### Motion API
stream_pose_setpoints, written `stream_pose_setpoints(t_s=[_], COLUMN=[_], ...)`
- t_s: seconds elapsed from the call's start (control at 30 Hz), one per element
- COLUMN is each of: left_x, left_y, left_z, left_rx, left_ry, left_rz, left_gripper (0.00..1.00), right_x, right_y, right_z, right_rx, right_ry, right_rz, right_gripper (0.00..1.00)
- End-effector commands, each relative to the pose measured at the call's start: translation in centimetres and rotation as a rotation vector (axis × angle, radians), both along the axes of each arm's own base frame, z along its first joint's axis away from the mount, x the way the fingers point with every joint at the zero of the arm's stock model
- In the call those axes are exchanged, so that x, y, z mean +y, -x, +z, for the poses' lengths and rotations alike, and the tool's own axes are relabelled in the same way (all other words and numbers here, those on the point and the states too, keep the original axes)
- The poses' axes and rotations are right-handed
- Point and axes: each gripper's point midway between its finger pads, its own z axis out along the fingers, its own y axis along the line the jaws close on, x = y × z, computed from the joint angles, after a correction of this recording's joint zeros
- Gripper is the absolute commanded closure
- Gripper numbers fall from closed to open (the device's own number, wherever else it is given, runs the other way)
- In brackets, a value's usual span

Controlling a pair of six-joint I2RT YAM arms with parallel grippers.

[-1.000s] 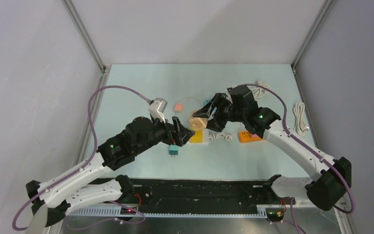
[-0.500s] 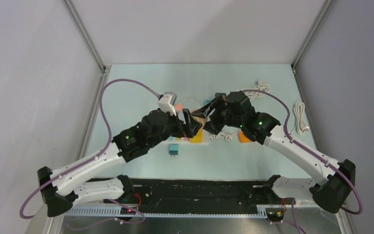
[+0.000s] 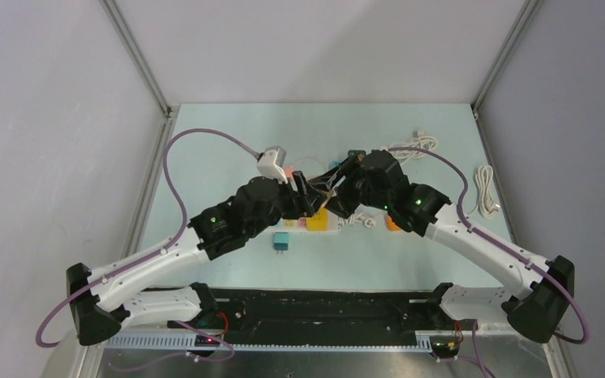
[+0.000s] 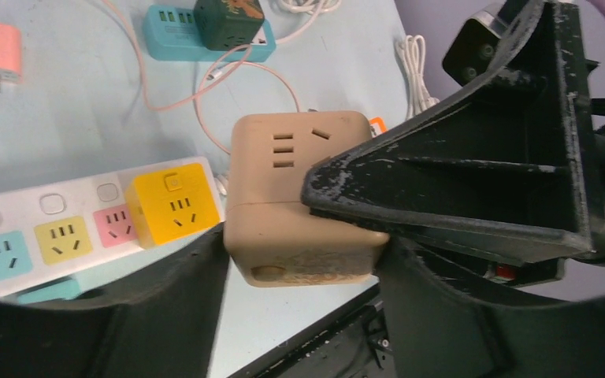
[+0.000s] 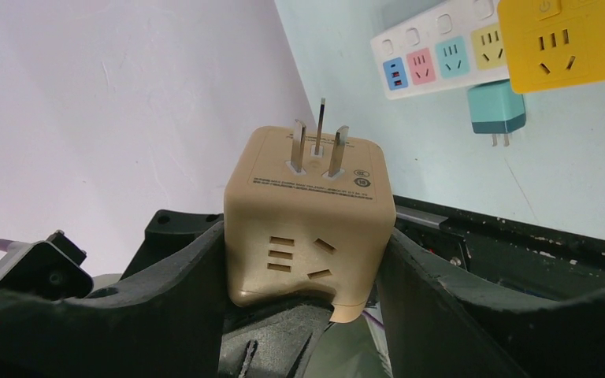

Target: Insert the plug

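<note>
Grey walls frame the pale blue tabletop [image 3: 228,142], where a mid-air handover looks underway. My right gripper [image 5: 306,264] clamps the tan plastic cube plug [image 5: 303,213], raised near the white power strip [image 4: 47,228]. My left gripper [image 4: 299,272] flanks it; gripped or not, I cannot tell. Next should come a firm left hold before the right releases.

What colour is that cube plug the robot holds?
The cube plug is tan; clearest in the right wrist view.
</note>
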Motion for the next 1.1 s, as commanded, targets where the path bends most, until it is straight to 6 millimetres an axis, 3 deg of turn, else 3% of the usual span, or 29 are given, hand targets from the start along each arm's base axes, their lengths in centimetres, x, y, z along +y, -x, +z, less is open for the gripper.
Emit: stream_pose_setpoints(t_s=[0.0,0.1,0.17,0.23,0.3,0.33,0.4,0.6,0.77,0.9,0.97,1.03,1.07], left_x=[0.3,0.1,0.0,0.1,0.5,0.9,1.8,4.9,5.5,6.3,6.1,4.8,5.0], left_y=[-1.0,-1.0,-0.9,-0.9,-1.0,-1.0,-0.9,0.0,2.3,3.8,5.4,9.9,11.2], left_z=[2.0,1.9,2.1,2.2,2.3,2.1,2.0,1.7,2.0,0.9,0.2,-0.6,-0.9], left_rx=[-0.040,-0.050,-0.063,-0.086,-0.115,-0.128,-0.177,-0.303,-0.497,-0.673,-0.753,-0.859,-0.894], left_ry=[0.035,0.020,0.008,-0.014,-0.044,-0.061,-0.117,-0.290,-0.414,-0.586,-0.617,-0.562,-0.557], left_rz=[0.056,0.036,0.019,0.004,-0.001,0.006,-0.008,-0.067,-0.296,-0.491,-0.636,-0.945,-1.028], left_gripper=[0.39,0.57,0.78,0.96,0.99,1.00,1.00,1.00,1.00,1.00,1.00,1.00,1.00], right_x=[0.2,0.4,0.5,0.4,0.2,0.0,-0.7,-4.8,-8.5,-11.5,-12.5,-13.1,-13.3], right_y=[-0.3,-0.3,-0.2,-0.3,-0.3,-0.2,-0.2,0.2,1.3,1.9,2.2,2.5,2.6], right_z=[2.1,2.2,2.0,1.9,2.1,2.4,2.7,1.9,2.6,2.0,1.9,1.9,2.0], right_rx=[-0.045,-0.051,-0.047,-0.046,-0.080,-0.116,-0.154,-0.172,-0.265,-0.311,-0.334,-0.347,-0.354], right_ry=[-0.054,-0.060,-0.058,-0.053,-0.042,-0.032,-0.016,0.081,0.154,0.202,0.211,0.215,0.218], right_rz=[-0.013,0.003,0.014,0.026,0.051,0.069,0.084,0.104,0.096,0.047,0.026,0.024,0.028], right_gripper=[0.74,0.70,0.64,0.49,0.25,0.08,0.01,0.01,0.01,0.01,0.02,0.02,0.02])
